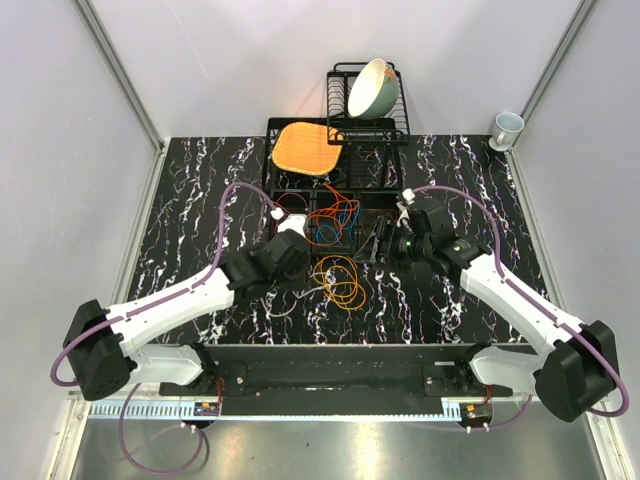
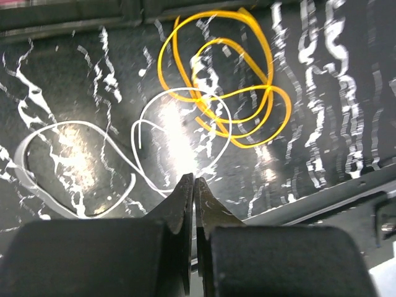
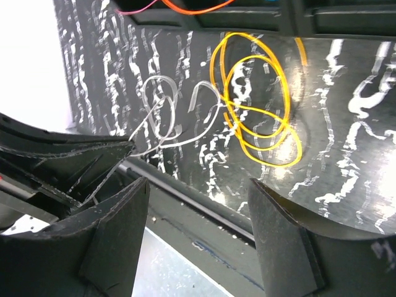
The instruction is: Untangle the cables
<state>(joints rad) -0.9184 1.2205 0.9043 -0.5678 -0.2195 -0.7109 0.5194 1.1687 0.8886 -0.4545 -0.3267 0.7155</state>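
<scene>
Left gripper (image 2: pixel 193 180) is seen closed, tips pressed together low over the table (image 2: pixel 346 93). The white cable (image 2: pixel 185 89) appears to be pinched between them, since in both wrist views its strands are drawn in towards those tips. Such a grip is probably taken so that this one cable can be pulled away from its neighbour. The cable is laid in two slack loops on the table. One loop is crossed by the yellow cable (image 2: pixel 267 93), which is coiled in several overlapping rings just beside it. Whether the two are hooked through each other or merely laid across cannot be told.

The right gripper (image 3: pixel 198 185) is held with its jaws wide apart and nothing between them, aimed at the same two cables. It is judged to be held ready either to pin the yellow cable or to take a strand of the white cable while the other arm pulls.

A bundle (image 1: pixel 330 222) of red, blue and orange cables is seen in the tray (image 1: pixel 370 215) behind, not yet sorted, so the task is judged to be at an early stage. Care would be needed in any pull. A thin wire can be lost from closed tips, and the yellow cable could be dragged along where the loops cross.
</scene>
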